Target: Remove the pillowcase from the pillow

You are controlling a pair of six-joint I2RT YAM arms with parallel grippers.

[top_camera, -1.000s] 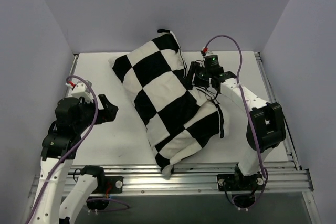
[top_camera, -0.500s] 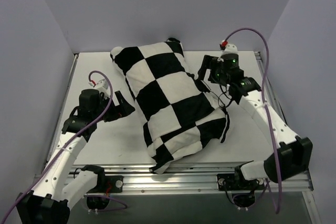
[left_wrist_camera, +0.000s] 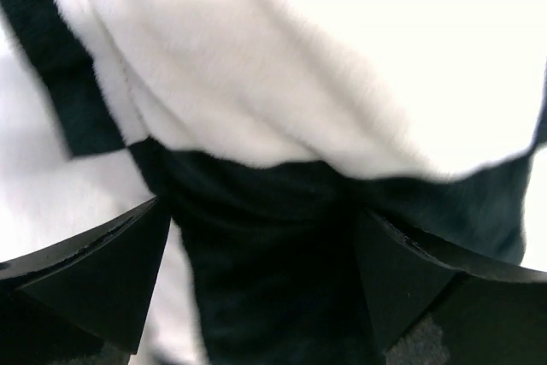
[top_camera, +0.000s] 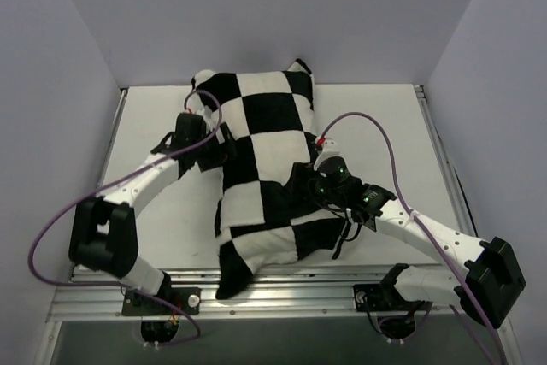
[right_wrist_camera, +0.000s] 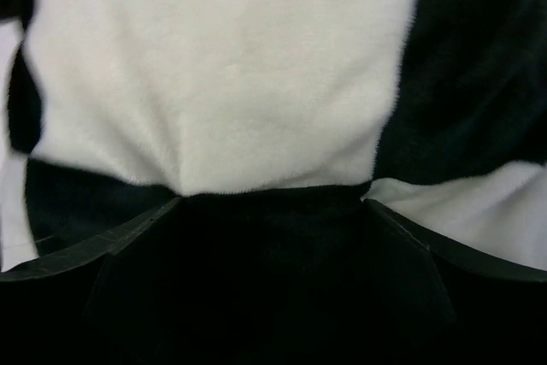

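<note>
The pillowcase is lying down the middle of the surface, running from the far edge to the near edge, where one black corner is drooping over the rail. It is wrapping the pillow completely, so no plain white cushion is showing. The cover is looking soft, light and furry. It is likely to bunch and slide over the filling rather than lift as one piece, while the plump pillow inside is likely to sag and drag. A pinch of loose cloth along the left flank, with a counter-hold on the right flank, is looking like the sensible grip. Which end is open cannot be told.

The left tool is moving quickly across the cover's left side towards the far edge. In the wrist view its fingers are standing spread wide, with a black square lying between them, touched but not pinched.

The right tool is pressing into the cover's right side near the middle. Its fingers are also standing apart, with dark cloth bulging between them and creases fanning from one tip. It is not looking clamped on a fold yet.
</note>
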